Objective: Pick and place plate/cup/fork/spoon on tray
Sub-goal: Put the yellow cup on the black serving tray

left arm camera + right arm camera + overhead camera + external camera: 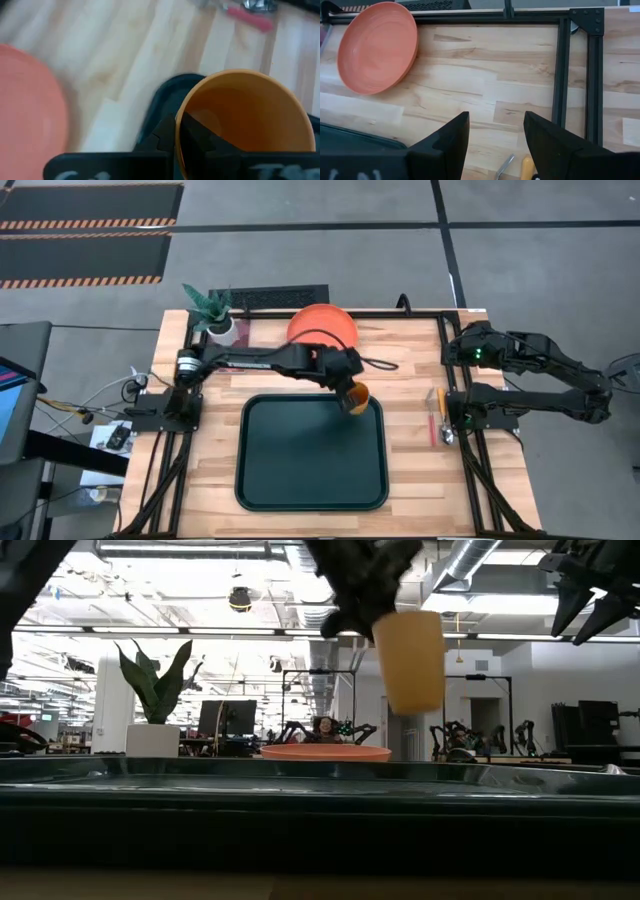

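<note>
1. Cup (356, 396) hangs in the left gripper (350, 388), which is clamped on its wall near the rim; one dark finger (192, 131) sits inside the mouth. In the low view the cup (410, 660) is well clear of the surface, above the tray's far right corner.
2. It looks like light, stiff, smooth plastic, so I judge a rim pinch is enough, though it may swing or slip if jolted.
3. Tray (310, 480) lies bare below, ready to receive it.
4. Plate (322, 326) rests on the table beyond the tray; wide and flat, it probably needs an edge grip.
5. Fork (433, 416) and spoon (443, 418) lie right of the tray, thin and low; handles are the likely hold.
6. Right gripper (495, 135) waits with fingers apart, above the table's right side.
</note>
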Motion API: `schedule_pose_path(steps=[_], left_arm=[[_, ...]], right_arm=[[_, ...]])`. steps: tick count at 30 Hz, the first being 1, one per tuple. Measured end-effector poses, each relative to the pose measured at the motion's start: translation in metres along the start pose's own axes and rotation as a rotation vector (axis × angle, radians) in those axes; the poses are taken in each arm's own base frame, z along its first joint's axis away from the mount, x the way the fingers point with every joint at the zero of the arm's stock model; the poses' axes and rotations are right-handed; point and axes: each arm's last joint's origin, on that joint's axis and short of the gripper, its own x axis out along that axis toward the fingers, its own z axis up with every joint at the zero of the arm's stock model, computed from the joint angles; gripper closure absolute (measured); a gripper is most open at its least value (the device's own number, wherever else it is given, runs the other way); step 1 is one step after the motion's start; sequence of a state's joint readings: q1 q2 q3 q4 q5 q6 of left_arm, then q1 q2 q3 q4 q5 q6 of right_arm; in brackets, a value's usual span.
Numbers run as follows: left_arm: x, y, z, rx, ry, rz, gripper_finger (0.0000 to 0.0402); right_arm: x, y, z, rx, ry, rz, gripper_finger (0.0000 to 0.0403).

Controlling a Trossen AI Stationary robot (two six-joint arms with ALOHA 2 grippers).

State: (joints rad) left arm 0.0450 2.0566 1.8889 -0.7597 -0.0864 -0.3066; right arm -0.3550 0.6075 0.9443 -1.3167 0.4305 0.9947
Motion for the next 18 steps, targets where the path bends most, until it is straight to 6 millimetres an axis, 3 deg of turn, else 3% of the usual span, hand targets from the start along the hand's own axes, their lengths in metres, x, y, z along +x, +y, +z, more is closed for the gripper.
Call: schedule_pose_path(steps=[5,10,15,18], left_arm=[[0.025,-0.001,-0.006,-0.010,0.041,0.001,0.0401],[0.025,0.001,-0.013,-0.053,0.103,0.043,0.0401],[-0.022,-0.013,-0.020,-0.034,0.127,0.078,0.0401],[-0.042,-0.019,-0.037,-0.058,0.149,0.083,0.0401]], right_arm=[[0.000,0.000,0.000,0.000,0.000,0.000,0.0189],[0.000,0.000,0.000,-0.003,0.004,-0.004,0.0189],[0.000,-0.001,-0.001,-0.007,0.009,-0.010,0.0189],[0.000,-0.001,-0.001,-0.013,0.008,-0.011,0.0189]])
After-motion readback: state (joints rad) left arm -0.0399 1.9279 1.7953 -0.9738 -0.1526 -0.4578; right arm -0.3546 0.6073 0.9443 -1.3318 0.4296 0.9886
